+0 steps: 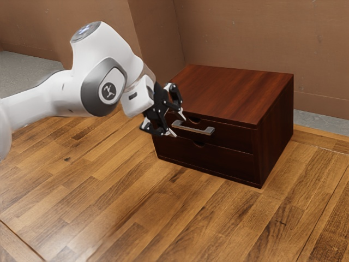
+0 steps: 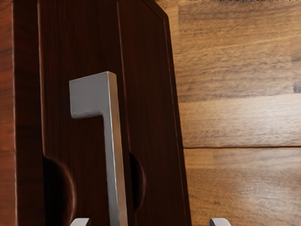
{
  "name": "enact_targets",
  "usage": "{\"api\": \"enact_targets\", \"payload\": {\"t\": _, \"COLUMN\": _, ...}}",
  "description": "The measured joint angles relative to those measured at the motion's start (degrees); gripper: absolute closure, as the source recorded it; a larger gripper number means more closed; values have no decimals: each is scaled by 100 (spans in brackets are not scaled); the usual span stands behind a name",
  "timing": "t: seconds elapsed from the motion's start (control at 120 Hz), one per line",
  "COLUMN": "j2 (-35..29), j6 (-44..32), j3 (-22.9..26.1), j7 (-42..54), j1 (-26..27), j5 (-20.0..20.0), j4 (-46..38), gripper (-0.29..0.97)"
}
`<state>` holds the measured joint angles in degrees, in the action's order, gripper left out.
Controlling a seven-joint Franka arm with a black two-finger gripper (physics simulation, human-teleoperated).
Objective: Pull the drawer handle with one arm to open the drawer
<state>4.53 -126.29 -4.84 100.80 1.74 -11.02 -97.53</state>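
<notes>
One cabinet [image 1: 234, 90] on one wooden surface [image 1: 109, 207]. Two drawers in it: one upper drawer [image 1: 234, 136] and one lower drawer [image 1: 218, 161]. One handle [image 1: 193, 129], a single grey bar, on the upper drawer. Two rounded cutouts [image 2: 59, 188] are in the dark fronts, one on either side of the bar in the wrist view. One arm [image 1: 65, 93] with one claw [image 1: 174, 124]. The claw has two fingers [image 1: 179, 112], and both grey tips appear in the wrist view.
</notes>
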Motion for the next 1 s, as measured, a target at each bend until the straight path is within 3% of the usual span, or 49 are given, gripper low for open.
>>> {"api": "enact_targets", "payload": {"t": 0.45, "j2": 381, "j6": -33, "j3": -75, "j7": 331, "j1": 102, "j5": -227, "j4": 205, "gripper": 44}}
{"api": "enact_targets", "payload": {"t": 0.65, "j2": 387, "j6": -58, "j3": -82, "j7": 408, "j1": 148, "j5": -268, "j4": 155, "gripper": 64}}
{"api": "enact_targets", "payload": {"t": 1.0, "j2": -801, "j6": -325, "j3": -166, "j7": 512, "j1": 301, "j5": -225, "j4": -1232, "gripper": 77}}
